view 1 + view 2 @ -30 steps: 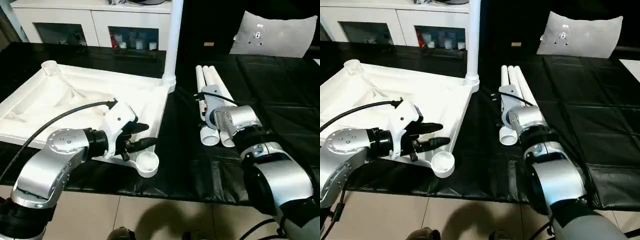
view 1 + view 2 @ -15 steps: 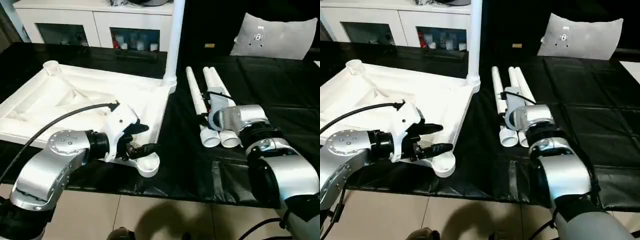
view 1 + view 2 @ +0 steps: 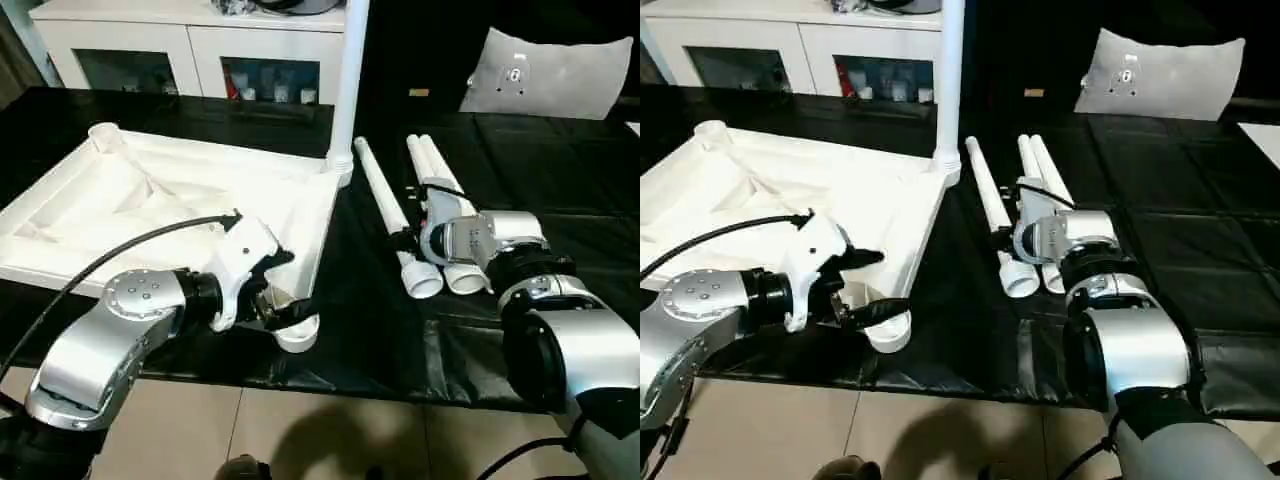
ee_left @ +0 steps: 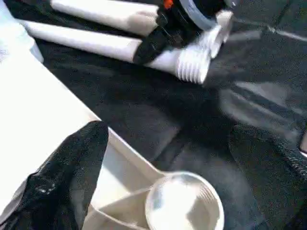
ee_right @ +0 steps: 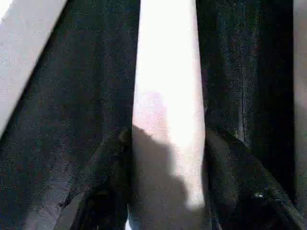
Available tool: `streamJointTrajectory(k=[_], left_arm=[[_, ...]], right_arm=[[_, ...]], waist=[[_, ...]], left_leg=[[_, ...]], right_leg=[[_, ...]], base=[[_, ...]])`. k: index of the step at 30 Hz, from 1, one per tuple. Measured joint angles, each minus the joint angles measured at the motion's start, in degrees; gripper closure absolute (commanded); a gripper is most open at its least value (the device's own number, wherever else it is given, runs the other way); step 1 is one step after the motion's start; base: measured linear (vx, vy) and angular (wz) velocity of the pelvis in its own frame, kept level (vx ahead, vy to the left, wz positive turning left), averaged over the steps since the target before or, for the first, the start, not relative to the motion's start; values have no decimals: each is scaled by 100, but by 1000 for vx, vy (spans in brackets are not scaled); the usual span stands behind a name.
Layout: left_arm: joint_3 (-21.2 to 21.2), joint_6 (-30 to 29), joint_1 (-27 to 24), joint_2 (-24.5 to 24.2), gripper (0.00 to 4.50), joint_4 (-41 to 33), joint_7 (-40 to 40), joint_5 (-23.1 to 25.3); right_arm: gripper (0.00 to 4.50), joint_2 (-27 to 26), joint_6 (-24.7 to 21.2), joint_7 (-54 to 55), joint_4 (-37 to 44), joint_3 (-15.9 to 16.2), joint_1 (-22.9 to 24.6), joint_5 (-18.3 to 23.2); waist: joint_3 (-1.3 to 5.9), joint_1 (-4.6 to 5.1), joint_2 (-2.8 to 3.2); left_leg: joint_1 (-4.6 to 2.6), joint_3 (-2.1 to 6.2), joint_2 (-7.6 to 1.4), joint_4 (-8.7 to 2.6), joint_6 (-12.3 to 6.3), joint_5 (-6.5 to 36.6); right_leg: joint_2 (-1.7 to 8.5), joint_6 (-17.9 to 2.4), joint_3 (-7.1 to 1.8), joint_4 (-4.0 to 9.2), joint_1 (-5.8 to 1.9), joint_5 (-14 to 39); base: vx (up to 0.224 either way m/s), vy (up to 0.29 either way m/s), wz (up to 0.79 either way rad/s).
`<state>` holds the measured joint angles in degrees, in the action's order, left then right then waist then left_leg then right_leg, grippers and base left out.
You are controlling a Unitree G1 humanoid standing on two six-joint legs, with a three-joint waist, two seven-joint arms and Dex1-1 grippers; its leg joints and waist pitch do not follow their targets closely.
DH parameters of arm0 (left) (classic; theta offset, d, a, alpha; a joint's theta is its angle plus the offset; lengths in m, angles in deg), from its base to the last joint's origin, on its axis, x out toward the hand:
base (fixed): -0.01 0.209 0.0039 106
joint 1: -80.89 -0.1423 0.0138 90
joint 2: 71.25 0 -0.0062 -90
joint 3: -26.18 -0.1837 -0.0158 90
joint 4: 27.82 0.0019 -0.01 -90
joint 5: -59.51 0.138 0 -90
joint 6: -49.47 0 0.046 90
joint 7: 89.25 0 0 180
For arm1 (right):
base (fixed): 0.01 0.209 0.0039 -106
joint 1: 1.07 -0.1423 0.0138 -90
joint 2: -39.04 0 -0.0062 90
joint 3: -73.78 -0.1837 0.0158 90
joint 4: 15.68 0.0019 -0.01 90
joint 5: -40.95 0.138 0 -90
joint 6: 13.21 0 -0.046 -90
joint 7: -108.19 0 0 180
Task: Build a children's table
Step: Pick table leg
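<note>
Since the earlier frame, one long white cylindrical tube leg [image 3: 385, 205] has swung apart from its neighbours, grasped by the right end effector [image 3: 412, 238]; the left end effector [image 3: 872, 287] is released at the white plastic rectangular tabletop [image 3: 150, 200].

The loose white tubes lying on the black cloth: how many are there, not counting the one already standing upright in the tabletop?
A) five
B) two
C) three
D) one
C: three white tubes lie side by side on the black cloth, while a fourth tube stands upright in the tabletop corner.
</note>
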<state>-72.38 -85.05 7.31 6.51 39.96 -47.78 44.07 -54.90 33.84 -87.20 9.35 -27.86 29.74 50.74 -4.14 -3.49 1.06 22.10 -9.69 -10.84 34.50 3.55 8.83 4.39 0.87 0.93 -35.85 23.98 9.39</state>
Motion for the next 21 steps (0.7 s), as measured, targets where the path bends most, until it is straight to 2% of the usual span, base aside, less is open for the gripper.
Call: streamJointTrajectory(k=[3, 5, 7, 8, 11, 13, 14, 17, 21], left_arm=[[157, 184, 118, 269, 0, 310, -319, 61], [314, 347, 297, 465, 0, 472, -544, 64], [450, 398, 447, 610, 0, 526, -662, 41], [593, 415, 556, 839, 0, 558, -764, -52], [747, 434, 713, 1075, 0, 592, -925, -225], [887, 417, 831, 1344, 0, 670, -1038, -394], [976, 356, 960, 1531, 0, 736, -1102, -569], [1240, 280, 1286, 1863, 0, 836, -1234, -981], [1515, 60, 1615, 2219, 0, 951, -1399, -1374]], right_arm=[[262, 17, 57, -146, 533, -347, 150, 359], [263, 24, 311, -410, 1236, -497, 354, 608], [263, 47, 307, -520, 1672, -674, 407, 821], [263, 41, 271, -586, 2066, -904, 556, 1068], [263, -19, 224, -726, 2523, -1196, 793, 1465], [263, -72, 218, -948, 2844, -1427, 1103, 1762], [263, -124, 179, -1209, 3264, -1550, 1435, 2067], [263, -398, -129, -2026, 4229, -1687, 2056, 2952], [264, -369, -548, -2613, 5072, -1705, 2199, 3607]], waist=[[-7, -4, 17], [-5, -22, 20], [-1, -23, 21], [2, -48, 18], [6, -79, 24], [5, -119, 24], [5, -157, 24], [5, -177, 30], [8, -171, 26]], left_leg=[[9, 0, -1, -1, 0, 0], [9, 0, -2, -1, 0, 0], [8, -1, -2, 0, 0, 0], [8, -2, -2, 0, 0, 0], [9, -7, -1, -1, -2, 1], [18, -11, -2, -2, -2, 1], [20, -11, -2, -5, -2, 1], [25, -11, -4, -7, -4, 1], [14, -11, -4, -6, -4, 0]], right_leg=[[0, -6, 2, -2, 7, -5], [0, -7, 3, -3, 7, -6], [0, -10, 3, -3, 5, -7], [0, -18, 3, 3, 0, -12], [0, -23, -1, 10, 2, -14], [0, -22, 1, 15, 6, -14], [0, -22, 4, 18, 7, -14], [0, -22, 4, 22, 9, -15], [1, -4, 5, 25, 0, -3]], base=[[0, 0, 0], [0, 0, 0], [0, 0, 0], [0, 0, 0], [0, 0, 0], [0, 0, 0], [0, 0, 0], [0, 0, 0], [0, 0, 0]])
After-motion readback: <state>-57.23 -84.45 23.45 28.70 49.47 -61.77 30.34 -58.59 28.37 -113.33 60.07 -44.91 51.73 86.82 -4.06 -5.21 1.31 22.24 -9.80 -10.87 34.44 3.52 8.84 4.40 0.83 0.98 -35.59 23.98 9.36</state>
